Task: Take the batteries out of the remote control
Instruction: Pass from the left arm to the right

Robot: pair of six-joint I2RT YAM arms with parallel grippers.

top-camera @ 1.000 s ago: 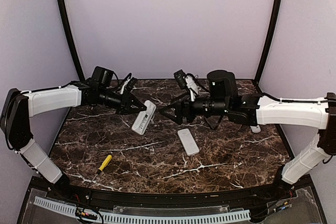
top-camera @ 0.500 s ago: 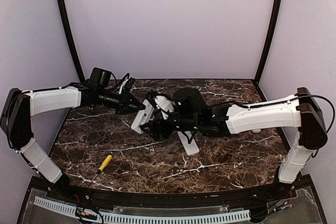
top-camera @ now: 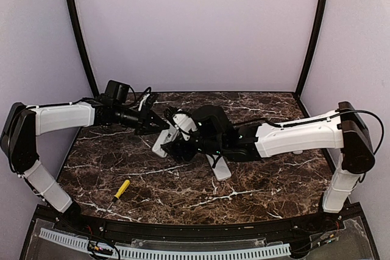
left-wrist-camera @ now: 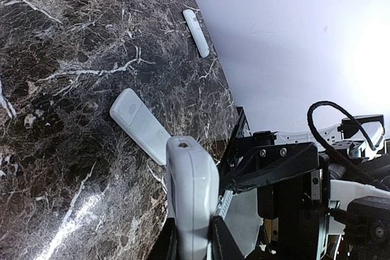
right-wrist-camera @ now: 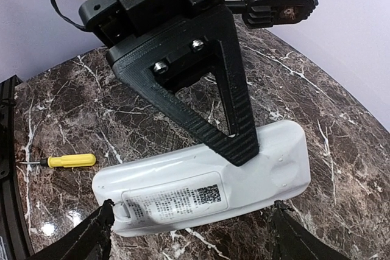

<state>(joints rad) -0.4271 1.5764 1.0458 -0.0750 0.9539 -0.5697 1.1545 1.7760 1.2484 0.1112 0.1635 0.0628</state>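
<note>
I hold the remote control tilted over the middle of the bench, label side facing my right wrist camera. I cannot see the batteries in any view. The left gripper has its jaws clamped on the remote near one end. The right gripper has its jaws wide apart, one tip near each end of the remote, though I cannot tell if they touch. A second remote lies flat just beside it, and a screwdriver lies toward the near-left corner.

Left hand clamped; right hand splayed.
</note>
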